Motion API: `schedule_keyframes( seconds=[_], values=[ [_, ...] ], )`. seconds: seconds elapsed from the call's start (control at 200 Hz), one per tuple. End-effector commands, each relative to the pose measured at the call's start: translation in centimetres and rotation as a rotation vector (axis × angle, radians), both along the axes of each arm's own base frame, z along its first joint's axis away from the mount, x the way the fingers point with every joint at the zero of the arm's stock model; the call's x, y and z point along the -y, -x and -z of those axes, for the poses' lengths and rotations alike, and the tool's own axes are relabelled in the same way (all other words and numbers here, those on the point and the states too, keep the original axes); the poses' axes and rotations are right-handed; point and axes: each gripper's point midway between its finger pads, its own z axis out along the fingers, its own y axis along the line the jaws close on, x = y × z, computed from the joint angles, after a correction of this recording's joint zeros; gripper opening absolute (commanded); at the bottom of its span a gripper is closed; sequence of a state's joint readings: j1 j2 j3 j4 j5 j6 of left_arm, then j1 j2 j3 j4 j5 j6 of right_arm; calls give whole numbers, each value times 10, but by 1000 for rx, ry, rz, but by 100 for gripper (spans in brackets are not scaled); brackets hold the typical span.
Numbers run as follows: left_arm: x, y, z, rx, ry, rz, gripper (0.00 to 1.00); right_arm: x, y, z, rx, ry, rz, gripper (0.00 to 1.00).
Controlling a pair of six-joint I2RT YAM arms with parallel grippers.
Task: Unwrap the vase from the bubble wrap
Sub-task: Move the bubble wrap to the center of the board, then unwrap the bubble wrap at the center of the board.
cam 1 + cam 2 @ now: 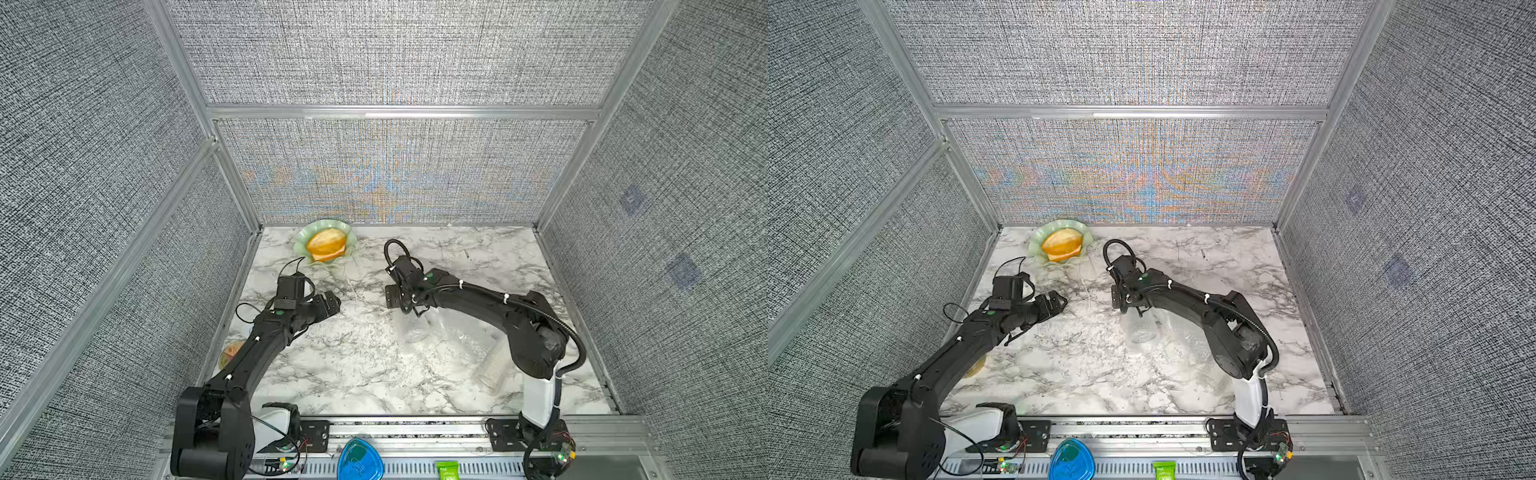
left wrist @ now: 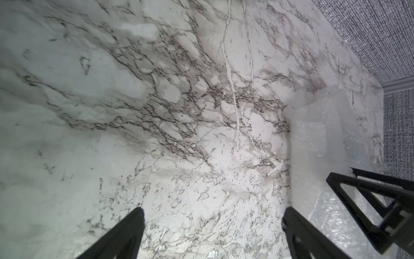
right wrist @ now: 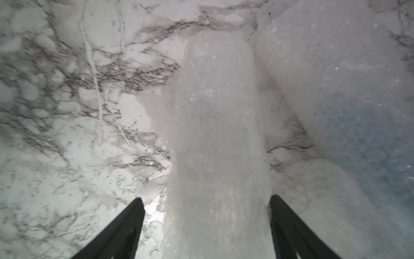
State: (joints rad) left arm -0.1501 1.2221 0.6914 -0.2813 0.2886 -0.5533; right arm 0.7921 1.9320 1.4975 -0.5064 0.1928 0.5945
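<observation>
Nearest, the bubble wrap lies crumpled on the right half of the marble table, partly under the right arm. Its roll lies flat below the spread fingers of the right gripper, perhaps brushing one finger; the blur hides any contact. Across the table, the left gripper is spread wide over bare marble. Farthest back sits a green dish.

green scalloped dish held an orange object at table's far edge | blue container, green packet on front rail
</observation>
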Motion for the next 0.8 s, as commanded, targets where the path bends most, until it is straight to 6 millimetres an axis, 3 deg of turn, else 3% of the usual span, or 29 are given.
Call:
schedule_keyframes(
  seconds=[0.0, 0.125, 0.34, 0.635, 0.795],
  values=[
    [16, -6, -5, 36, 45, 42, 97, -14, 3, -17, 0, -119, -2, 82],
    [34, -4, -1, 28, 68, 87, 96, -5, 8, -33, 52, -156, -19, 81],
    [74, -1, -2, 35, 122, 165, 92, 16, 25, -38, 101, -193, -103, 79],
    [120, -18, 3, 17, 155, 228, 86, 24, 38, -13, 70, -185, -156, 74],
    [135, -30, 0, 38, 130, 250, 85, 23, 45, -13, 96, -282, -171, 71]
  ],
)
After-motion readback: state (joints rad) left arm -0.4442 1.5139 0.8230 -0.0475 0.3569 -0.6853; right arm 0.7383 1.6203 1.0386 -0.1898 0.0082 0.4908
